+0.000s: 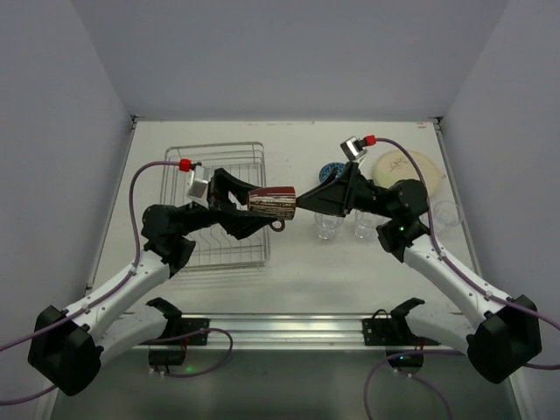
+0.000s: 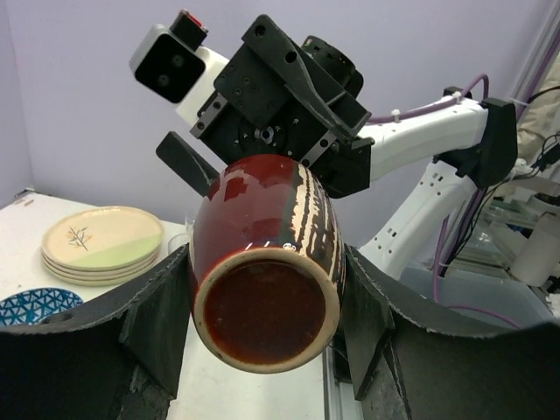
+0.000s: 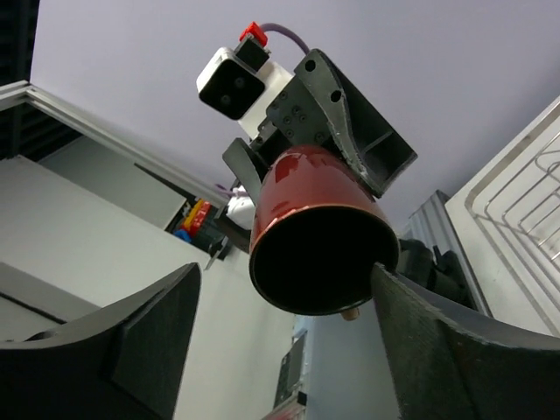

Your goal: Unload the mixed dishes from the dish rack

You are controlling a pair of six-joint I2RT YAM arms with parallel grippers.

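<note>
1. Brown-red glazed mug (image 1: 273, 202) lies on its side in the air between the arms, just right of the dish rack (image 1: 214, 162).
2. Pinching its base end is the left gripper (image 1: 250, 200), fingers pressed to both sides.
3. Around its mouth end, the right gripper (image 1: 300, 200) stands spread, one finger clear of the rim.
4. On the white table (image 1: 297, 267) sit stacked plates (image 1: 411, 166), a blue bowl (image 1: 331, 172) and glasses (image 1: 328, 229); pale walls (image 1: 289, 61) enclose it.

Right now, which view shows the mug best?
Left wrist: the mug is large and central, base toward camera, streaked glaze visible, held in the left tool. Right wrist shows its open mouth, end-on, and its red outer wall. Top external shows it small, side-on, right tool at its mouth.
</note>
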